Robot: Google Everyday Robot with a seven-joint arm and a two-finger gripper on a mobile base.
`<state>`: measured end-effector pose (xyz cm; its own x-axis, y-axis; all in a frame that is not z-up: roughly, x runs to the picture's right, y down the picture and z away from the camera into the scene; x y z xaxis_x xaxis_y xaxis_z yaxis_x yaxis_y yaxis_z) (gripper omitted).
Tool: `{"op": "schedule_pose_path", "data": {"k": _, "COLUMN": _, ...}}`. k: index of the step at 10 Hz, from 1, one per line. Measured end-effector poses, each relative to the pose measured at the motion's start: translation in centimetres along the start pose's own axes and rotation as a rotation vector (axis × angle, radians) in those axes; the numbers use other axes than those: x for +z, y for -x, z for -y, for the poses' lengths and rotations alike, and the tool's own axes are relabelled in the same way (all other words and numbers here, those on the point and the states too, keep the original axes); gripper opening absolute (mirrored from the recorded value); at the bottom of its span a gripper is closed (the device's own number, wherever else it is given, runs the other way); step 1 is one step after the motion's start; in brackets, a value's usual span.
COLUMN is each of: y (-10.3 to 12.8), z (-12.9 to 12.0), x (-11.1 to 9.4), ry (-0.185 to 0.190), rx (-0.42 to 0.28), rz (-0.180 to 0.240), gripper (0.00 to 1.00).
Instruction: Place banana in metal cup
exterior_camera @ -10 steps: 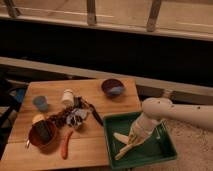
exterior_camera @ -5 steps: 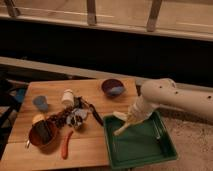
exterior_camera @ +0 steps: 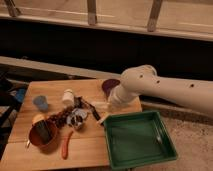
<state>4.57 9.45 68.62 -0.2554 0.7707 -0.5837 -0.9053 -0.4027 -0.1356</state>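
**While the jaws pinch it, the banana hangs by the tray**

Where the white arm (exterior_camera: 165, 90) reaches in from the right, its gripper (exterior_camera: 106, 111) points down over the tabletop (exterior_camera: 87, 150), just off the green tray's (exterior_camera: 142, 160) far-left corner. The jaws are closed on the banana (exterior_camera: 103, 119), whose pale end pokes out just below them. Well apart to the left, a grey vessel, possibly the metal cup (exterior_camera: 44, 131), sits in a red-brown bowl (exterior_camera: 35, 141).

No readable words, labels, numbers or signs appear anywhere: none on the wooden table (exterior_camera: 90, 150), the green tray (exterior_camera: 135, 141), or the gripper (exterior_camera: 109, 106) above the table's right edge.
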Motion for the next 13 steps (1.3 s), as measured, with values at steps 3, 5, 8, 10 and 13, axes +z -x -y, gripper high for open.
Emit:
{"op": "schedule_pose_path", "data": {"k": 3, "y": 0.0, "z": -0.1, "x": 0.0, "ry": 0.000, "rx": -0.002, "rz": -0.001, "gripper": 0.00}}
{"op": "schedule_pose_path", "data": {"k": 5, "y": 0.0, "z": 0.0, "x": 0.0, "ry": -0.015, "rx": -0.017, "rz": 0.003, "gripper": 0.00}}
{"op": "schedule_pose_path", "data": {"k": 8, "y": -0.6, "z": -3.5, "x": 1.1, "ry": -0.013, "rx": -0.115, "rz": -0.006, "gripper": 0.00}}
{"op": "schedule_pose_path", "data": {"k": 10, "y": -2.0, "z": -7.6, "x": 2.6, "ry": 0.010, "rx": -0.197, "rz": -0.033, "gripper": 0.00}}
{"op": "schedule_pose_path", "data": {"k": 13, "y": -4.2, "z": -12.5, "x": 4.8, "ry": 0.048, "rx": -0.301, "rz": -0.100, "gripper": 0.02}}
